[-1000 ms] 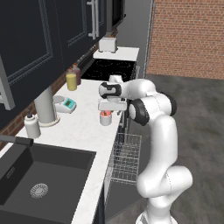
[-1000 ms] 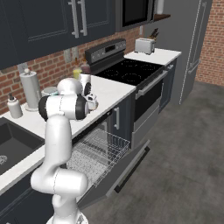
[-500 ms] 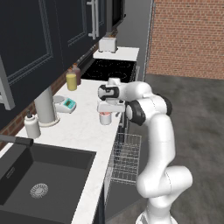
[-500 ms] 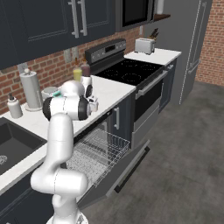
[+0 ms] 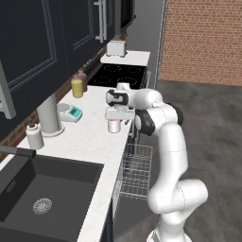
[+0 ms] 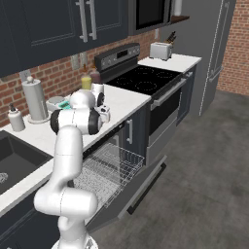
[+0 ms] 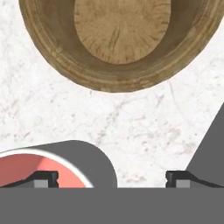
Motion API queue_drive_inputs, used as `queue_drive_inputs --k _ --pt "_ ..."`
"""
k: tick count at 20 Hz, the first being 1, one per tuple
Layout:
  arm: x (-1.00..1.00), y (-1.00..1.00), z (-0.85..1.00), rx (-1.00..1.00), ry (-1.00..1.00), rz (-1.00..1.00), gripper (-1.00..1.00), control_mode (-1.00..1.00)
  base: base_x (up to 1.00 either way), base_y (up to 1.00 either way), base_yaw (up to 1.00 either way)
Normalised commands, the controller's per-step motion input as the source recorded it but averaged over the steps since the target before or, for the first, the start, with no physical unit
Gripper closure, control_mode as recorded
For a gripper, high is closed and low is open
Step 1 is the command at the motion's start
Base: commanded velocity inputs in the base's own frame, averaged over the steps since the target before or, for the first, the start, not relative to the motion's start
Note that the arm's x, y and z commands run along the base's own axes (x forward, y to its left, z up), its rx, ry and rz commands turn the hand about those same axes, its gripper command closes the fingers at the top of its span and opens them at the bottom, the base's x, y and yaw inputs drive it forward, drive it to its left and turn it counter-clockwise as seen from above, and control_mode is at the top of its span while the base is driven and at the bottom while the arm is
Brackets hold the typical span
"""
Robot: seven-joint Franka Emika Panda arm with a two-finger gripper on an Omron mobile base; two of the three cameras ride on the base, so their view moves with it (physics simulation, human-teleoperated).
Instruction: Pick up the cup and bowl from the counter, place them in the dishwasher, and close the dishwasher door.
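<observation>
The cup (image 5: 114,125) stands upright on the counter (image 5: 85,142) near its front edge, and the gripper (image 5: 115,115) has come down over it since a second ago, jaws spread wide with one fingertip (image 7: 43,178) at the rim, so a grasp looks imminent. The bowl (image 7: 118,39) sits empty just beyond. The dishwasher (image 6: 114,168) rack is out, nothing in it, with the dishwasher door (image 6: 141,187) down.
</observation>
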Motion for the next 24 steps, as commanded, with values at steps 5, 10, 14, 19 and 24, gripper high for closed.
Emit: queue_drive_inputs --k 5,10,14,19,24 --pt "-0.09 0.0 -0.14 0.0 0.01 0.0 1.0 -1.0 0.0 0.0 0.0" --pt "-0.28 0.01 -0.01 0.0 0.0 0.0 1.0 -1.0 0.0 0.0 0.0" --pt "-0.36 0.0 0.0 0.0 0.0 0.0 1.0 -1.0 0.0 0.0 0.0" --pt "-0.81 -0.2 0.0 0.0 -0.1 0.02 1.0 -1.0 0.0 0.0 0.0" --pt "-1.0 -0.62 0.0 0.0 -0.19 0.13 1.0 -1.0 0.0 0.0 0.0"
